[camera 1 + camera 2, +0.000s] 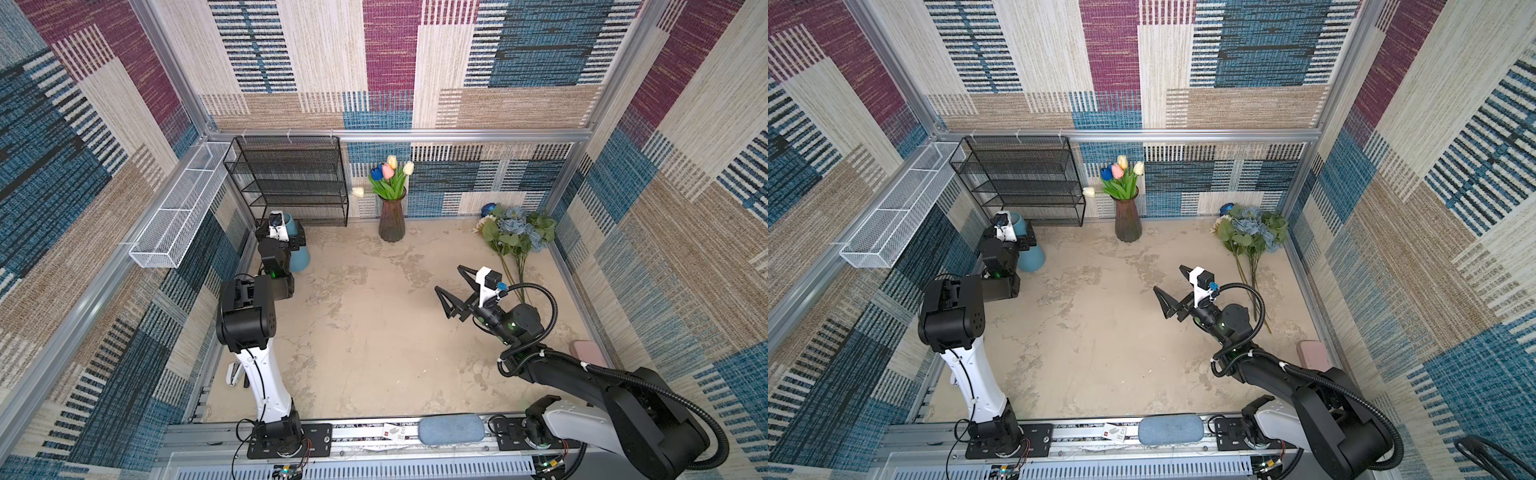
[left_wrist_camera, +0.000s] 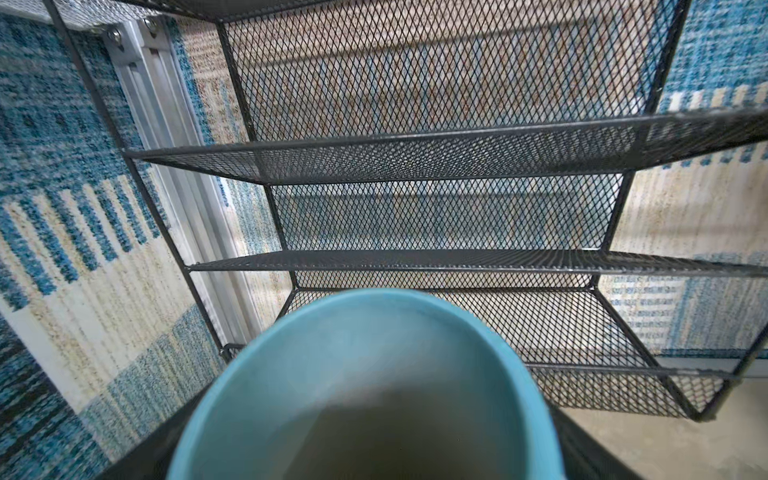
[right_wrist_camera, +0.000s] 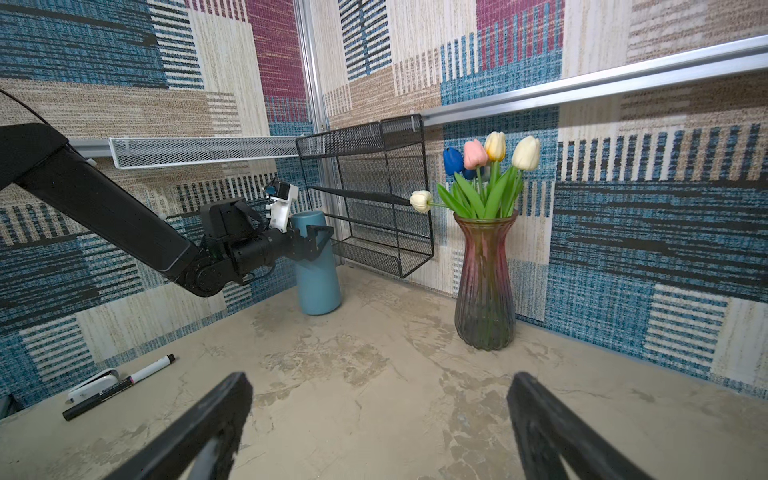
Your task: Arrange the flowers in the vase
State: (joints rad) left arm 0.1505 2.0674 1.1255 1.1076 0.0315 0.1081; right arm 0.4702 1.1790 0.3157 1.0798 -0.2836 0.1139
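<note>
Table [image 1: 374, 332]: beige and mottled, walled in by patterned fabric.
Black shelf [image 1: 291, 178]: mesh tiers, far left, against the far wall.
White basket [image 1: 178, 208]: long mesh trough hung on the left wall.
Flower bunch [image 1: 515, 228]: dusty-blue blooms with green leaves, lying flat in the far right corner. The heads point to the far wall and the long stems [image 1: 515, 274] run toward the near side. It is well apart from both vases.
Glass vase [image 3: 484, 291]: ribbed and purplish, upright at the far wall near the middle, just right of the shelf.
Blue vase [image 3: 316, 282]: plain cylinder, upright at far left, in front of the shelf's middle.
Tulips [image 3: 486, 166]: standing in the glass vase. The blue, pink, yellow and cream heads are up, and one white head [image 3: 420, 200] droops left over the rim.
Left gripper [image 3: 316, 235]: at the upper part of the blue vase, jaws wide apart with one on each side of it. The near finger [image 3: 320, 243] lies along the vase wall; I cannot tell whether it presses.
Right gripper [image 1: 448, 278]: hovers over the table right of the middle, jaws wide apart with nothing between them. It faces the far left, and the loose stems lie near, on its right.
Dark blue rose [image 1: 489, 208]: at the far left edge of the bunch.
Marker [image 3: 120, 386]: lying flat at the near left edge of the table.
</note>
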